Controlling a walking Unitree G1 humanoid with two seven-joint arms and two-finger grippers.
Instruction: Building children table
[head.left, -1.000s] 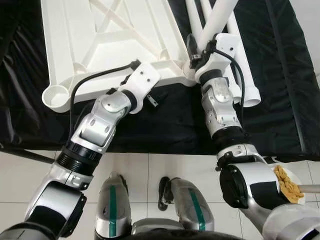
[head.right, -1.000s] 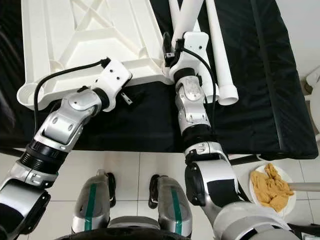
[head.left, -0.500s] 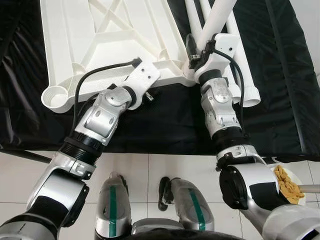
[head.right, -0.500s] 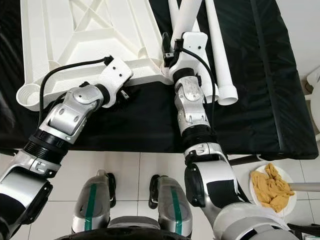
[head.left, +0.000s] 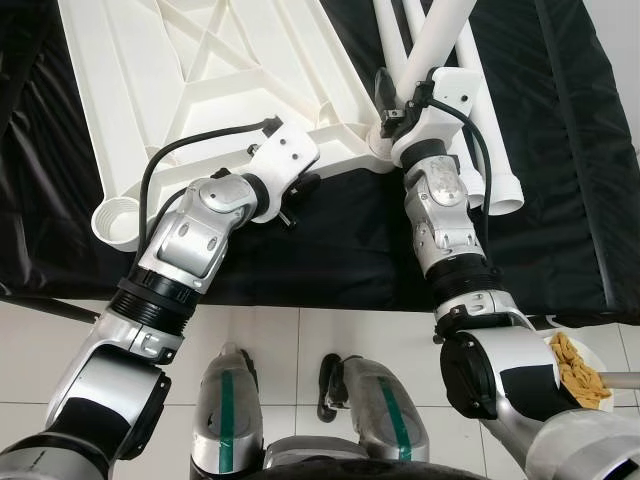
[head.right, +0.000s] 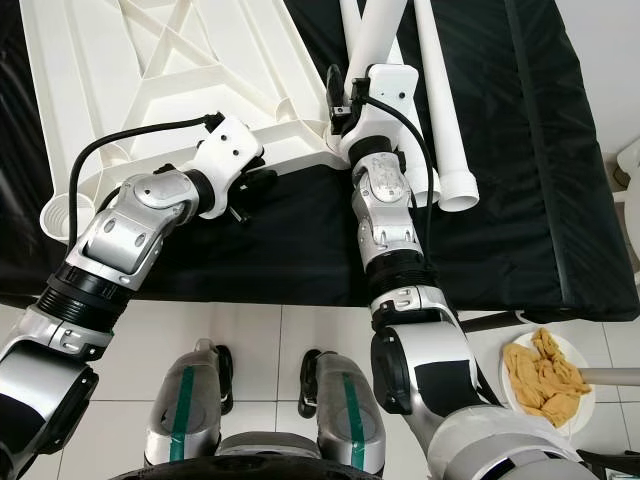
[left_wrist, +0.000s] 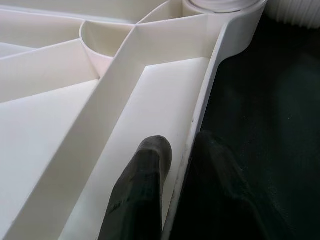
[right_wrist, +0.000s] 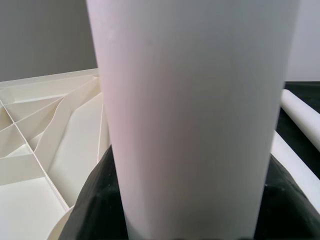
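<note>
**Leg going into corner socket, tabletop pinned at the rim**

Right gripper (head.left: 392, 100) clenched around the white table leg (head.left: 432, 35), black fingers (right_wrist: 100, 200) wrapping both sides of the tube in the wrist view. Leg held steeply upright over the near right corner socket (head.left: 378, 148) of the tabletop (head.left: 200, 70), lower end at or in the socket; how deep, impossible to tell. Held so, probably, to line the tube with the socket and press it down.

Left gripper (left_wrist: 180, 165) clamped on the near rim of the tabletop, one finger (left_wrist: 142, 185) inside the rim wall, the other outside on the cloth side. Likely there to stop the top from sliding or tipping while the leg is pushed home.

Tabletop lying upside down, ribbed underside up, on the black cloth (head.left: 560, 150), so that the sockets face upward. Empty corner socket (head.left: 118, 218) at the near left. Spare legs (head.left: 490, 170) lying on the cloth just beside the right arm, within easy reach. Crumpled tan cloth (head.left: 578, 370) on the floor, well apart.
</note>
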